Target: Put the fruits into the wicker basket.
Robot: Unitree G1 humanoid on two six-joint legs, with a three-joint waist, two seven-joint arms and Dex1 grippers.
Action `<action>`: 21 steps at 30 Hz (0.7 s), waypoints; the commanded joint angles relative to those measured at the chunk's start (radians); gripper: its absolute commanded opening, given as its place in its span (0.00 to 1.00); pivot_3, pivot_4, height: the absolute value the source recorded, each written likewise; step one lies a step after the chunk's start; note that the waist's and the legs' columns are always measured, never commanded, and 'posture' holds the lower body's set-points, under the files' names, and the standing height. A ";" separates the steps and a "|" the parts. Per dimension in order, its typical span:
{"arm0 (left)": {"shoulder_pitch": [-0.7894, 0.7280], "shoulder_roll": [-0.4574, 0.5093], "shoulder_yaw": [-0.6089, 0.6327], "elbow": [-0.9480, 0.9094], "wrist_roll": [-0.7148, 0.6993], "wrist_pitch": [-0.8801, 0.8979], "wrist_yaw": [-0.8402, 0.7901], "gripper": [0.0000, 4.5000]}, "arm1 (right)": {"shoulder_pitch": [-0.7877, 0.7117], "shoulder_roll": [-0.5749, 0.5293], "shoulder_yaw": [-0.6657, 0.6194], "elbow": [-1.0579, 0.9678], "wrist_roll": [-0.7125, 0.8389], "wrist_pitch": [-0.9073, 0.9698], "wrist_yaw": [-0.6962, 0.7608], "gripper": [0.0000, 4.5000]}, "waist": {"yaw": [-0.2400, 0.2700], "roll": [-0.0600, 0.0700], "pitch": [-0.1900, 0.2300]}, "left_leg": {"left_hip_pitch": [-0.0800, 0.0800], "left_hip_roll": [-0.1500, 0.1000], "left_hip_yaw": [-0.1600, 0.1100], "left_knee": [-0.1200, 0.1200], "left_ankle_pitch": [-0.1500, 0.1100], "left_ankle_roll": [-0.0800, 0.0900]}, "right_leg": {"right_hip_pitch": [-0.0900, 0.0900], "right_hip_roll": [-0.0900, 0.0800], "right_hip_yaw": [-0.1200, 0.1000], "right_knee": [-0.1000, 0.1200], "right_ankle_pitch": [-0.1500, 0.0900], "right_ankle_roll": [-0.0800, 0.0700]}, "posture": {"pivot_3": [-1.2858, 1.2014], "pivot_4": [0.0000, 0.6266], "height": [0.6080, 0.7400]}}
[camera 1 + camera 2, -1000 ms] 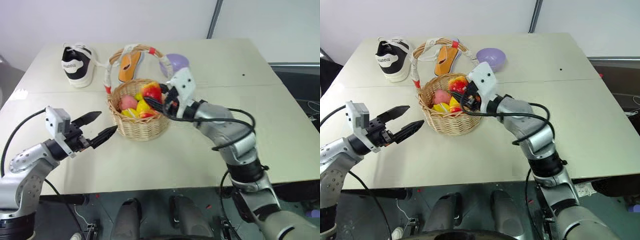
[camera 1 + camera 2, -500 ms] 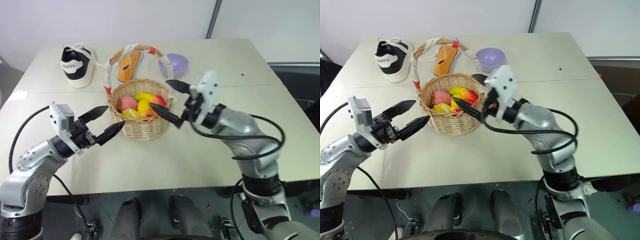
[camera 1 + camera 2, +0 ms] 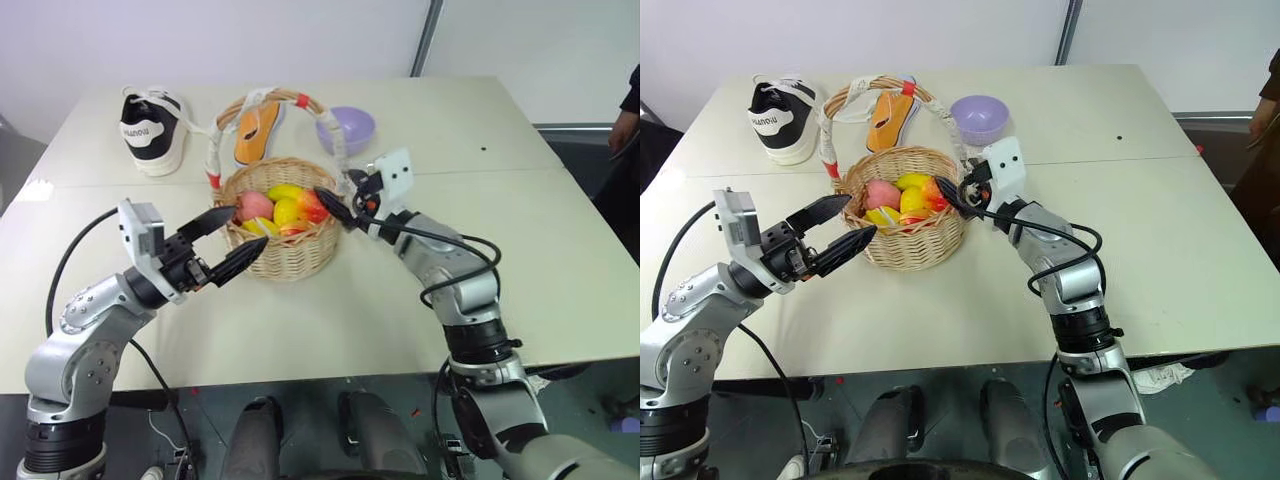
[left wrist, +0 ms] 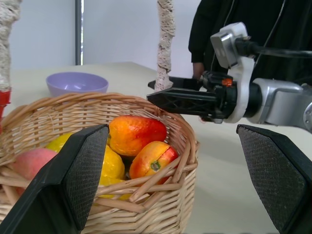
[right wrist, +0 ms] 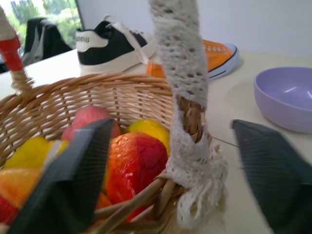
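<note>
The wicker basket (image 3: 290, 258) stands mid-table, its white-wrapped handle (image 3: 265, 97) arching over it. Fruits lie inside: a pink peach (image 3: 255, 206), a yellow lemon (image 3: 285, 191), a red-orange mango (image 4: 136, 134), and a smaller red one with a yellow patch (image 4: 153, 158). My right gripper (image 3: 337, 188) is at the basket's right rim. It is open, with one finger on each side of the handle's base (image 5: 187, 122) and a gap showing on both sides. My left gripper (image 3: 248, 227) is open and empty, its tips at the basket's front-left wall.
A black-and-white sneaker (image 3: 155, 130) sits at the back left. An orange slipper (image 3: 258, 130) lies behind the basket, and a lilac bowl (image 3: 348, 125) is behind its right side. A person in dark clothes (image 3: 628, 110) stands at the table's right edge.
The right gripper let go of a red fruit in the basket and drew back wide open. It then moved to the handle's base with its fingers closer together. The left gripper came closer to the basket.
</note>
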 commanded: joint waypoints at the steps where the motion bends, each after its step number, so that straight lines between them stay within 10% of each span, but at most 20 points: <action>1: 0.013 -0.018 -0.005 -0.068 -0.010 -0.023 0.020 1.00 | 0.002 0.011 -0.034 -0.052 0.024 -0.045 0.011 0.49 | 0.000 0.000 0.000 | 0.000 0.000 0.000 0.000 0.000 0.000 | 0.000 0.000 0.000 0.000 0.000 0.000 | 0.52 0.24 1.00; 5: 0.016 -0.040 -0.028 -0.076 0.002 -0.030 0.037 1.00 | 0.017 0.017 -0.047 -0.090 0.041 -0.054 0.013 0.01 | -0.001 0.000 0.000 | 0.000 0.000 0.000 0.000 0.000 0.000 | 0.000 0.000 0.000 0.000 0.000 0.000 | 0.52 0.24 1.00; 21: -0.097 -0.107 -0.151 0.006 0.046 -0.057 0.032 1.00 | 0.146 -0.308 -0.453 -0.093 -0.060 -0.106 -0.168 0.00 | 0.021 0.000 0.000 | 0.001 -0.002 0.001 0.001 0.000 0.000 | 0.001 -0.001 0.001 -0.002 -0.001 -0.003 | 0.52 0.24 1.00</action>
